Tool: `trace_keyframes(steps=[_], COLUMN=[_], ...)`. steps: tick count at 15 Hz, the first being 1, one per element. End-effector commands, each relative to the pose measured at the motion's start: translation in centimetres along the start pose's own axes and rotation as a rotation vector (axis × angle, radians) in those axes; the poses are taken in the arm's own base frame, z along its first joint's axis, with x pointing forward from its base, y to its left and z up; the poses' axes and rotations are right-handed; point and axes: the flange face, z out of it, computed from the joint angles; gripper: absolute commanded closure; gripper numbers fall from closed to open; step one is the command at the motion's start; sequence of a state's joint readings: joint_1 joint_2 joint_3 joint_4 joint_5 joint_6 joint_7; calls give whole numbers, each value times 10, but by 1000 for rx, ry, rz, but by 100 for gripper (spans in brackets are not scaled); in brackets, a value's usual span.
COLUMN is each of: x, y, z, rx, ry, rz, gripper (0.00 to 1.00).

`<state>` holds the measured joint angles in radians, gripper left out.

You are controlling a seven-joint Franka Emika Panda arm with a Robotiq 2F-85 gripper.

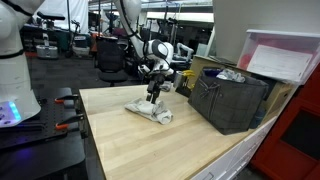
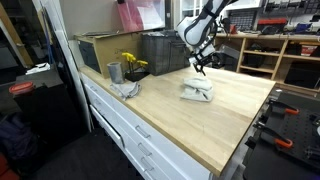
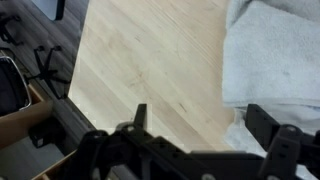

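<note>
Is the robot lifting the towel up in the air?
No, the folded towel lies flat on the wooden table, and the open tool hangs over it.

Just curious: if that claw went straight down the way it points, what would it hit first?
Probably the folded towel under the open gripper, though the wrist view hints it might catch only its edge or the wooden table beside it.

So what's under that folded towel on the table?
Only the wooden tabletop shows around the folded towel, which lies on it. Anything between its folds or beneath it is covered. The open gripper hangs close above it.
</note>
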<state>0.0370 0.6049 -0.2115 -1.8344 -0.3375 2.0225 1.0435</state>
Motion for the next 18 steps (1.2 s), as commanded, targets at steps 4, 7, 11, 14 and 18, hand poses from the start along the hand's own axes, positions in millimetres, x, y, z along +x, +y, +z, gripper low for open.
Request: trace_keyframes(steps=[4,7,11,14,18], x=[8,17,28,29,26], y=[26,29,32,31,29], z=[15,30,53,71,83], rx=[166,265,344,393,447], ry=[-291,-320,-299,-311,-331], rz=[-104,-140,-203,-238,-268], gripper=[0,0,0,24,49])
